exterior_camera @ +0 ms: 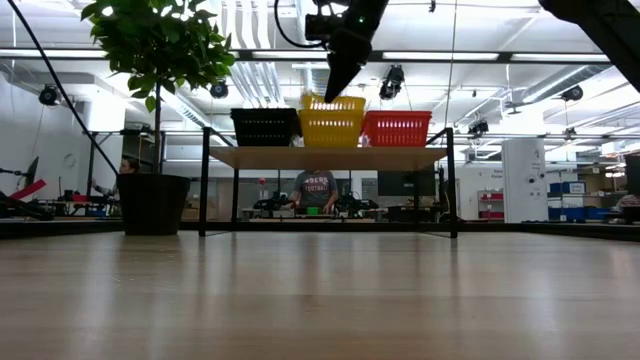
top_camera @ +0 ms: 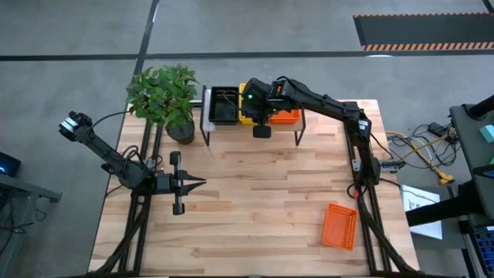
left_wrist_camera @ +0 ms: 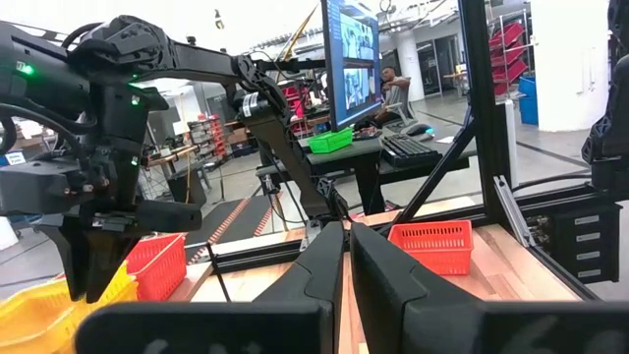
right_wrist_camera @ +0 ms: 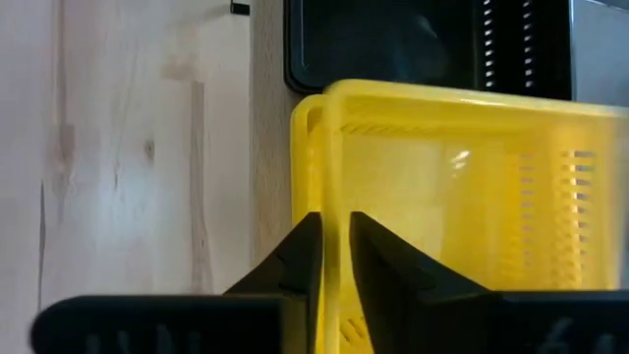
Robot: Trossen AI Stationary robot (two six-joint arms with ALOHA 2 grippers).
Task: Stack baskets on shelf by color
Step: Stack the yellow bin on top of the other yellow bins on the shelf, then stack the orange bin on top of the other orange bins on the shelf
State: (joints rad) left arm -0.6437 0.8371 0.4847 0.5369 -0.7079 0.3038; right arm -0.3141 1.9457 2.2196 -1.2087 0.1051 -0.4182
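The shelf [exterior_camera: 330,158] stands at the table's far edge and carries a black basket [exterior_camera: 265,127], a yellow basket [exterior_camera: 330,130] and an orange basket [exterior_camera: 397,128] side by side. A second yellow basket [exterior_camera: 333,102] sits on top of the lower yellow one. My right gripper [right_wrist_camera: 334,221] comes down on it from above and is shut on its wall. Another orange basket [top_camera: 340,226] lies on the table near the right near corner. My left gripper [top_camera: 202,183] hovers over the table's left side, shut and holding nothing. My right gripper pinches the upper yellow basket by the rim of its near wall [right_wrist_camera: 332,167], one finger [right_wrist_camera: 305,246] outside and the other inside. The fingers point down from above and lie across the rim. The basket's bottom sits nested in the lower yellow basket.
A potted plant [top_camera: 166,96] stands left of the shelf at the far left. Bare tabletop [top_camera: 262,208] stretches between the shelf and the near edge. A person sits in the room behind the shelf, seen in the low view.
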